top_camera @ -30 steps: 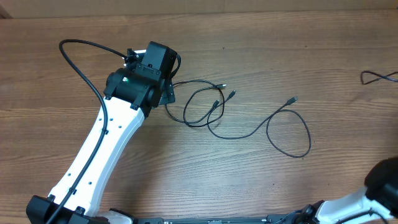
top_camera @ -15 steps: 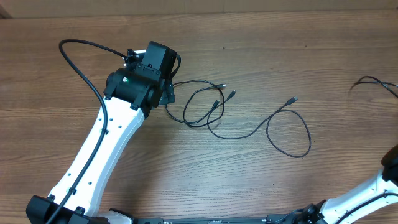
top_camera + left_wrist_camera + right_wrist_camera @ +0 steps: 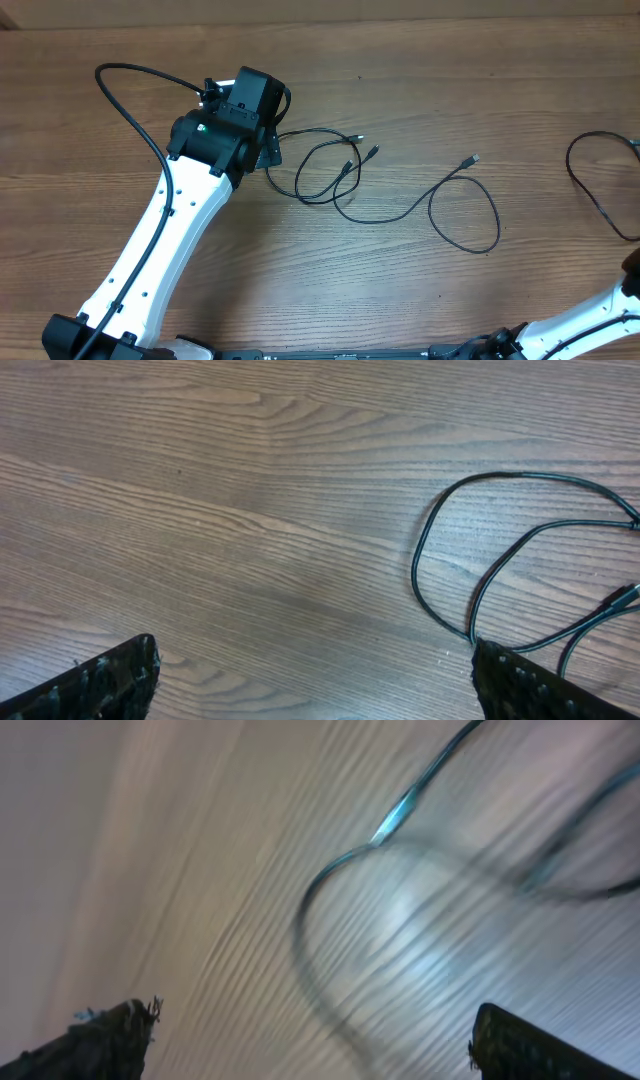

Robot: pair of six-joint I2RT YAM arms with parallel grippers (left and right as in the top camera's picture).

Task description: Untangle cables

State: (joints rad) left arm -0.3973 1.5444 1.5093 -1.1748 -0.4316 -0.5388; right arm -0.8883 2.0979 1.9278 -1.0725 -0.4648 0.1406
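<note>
Two thin black cables (image 3: 330, 175) lie loosely crossed at mid table; the longer one (image 3: 465, 215) trails right into a loop with its plug end near the middle. My left gripper (image 3: 268, 148) hovers at their left end. In the left wrist view it (image 3: 314, 650) is open, and a cable loop (image 3: 440, 560) lies on the table far below the right finger (image 3: 540, 685). A third cable (image 3: 590, 185) curves alone at the table's right edge. My right gripper (image 3: 315, 1012) is open above a blurred cable (image 3: 330, 890) and holds nothing.
The left arm's white link (image 3: 160, 250) and its thicker black cord (image 3: 130, 95) cross the left half of the wooden table (image 3: 420, 290). Part of the right arm (image 3: 600, 310) shows at the bottom right corner.
The right gripper has opened, and the cable it held now lies as a wide loop at the right edge. The right arm has moved down. The left arm is still.
</note>
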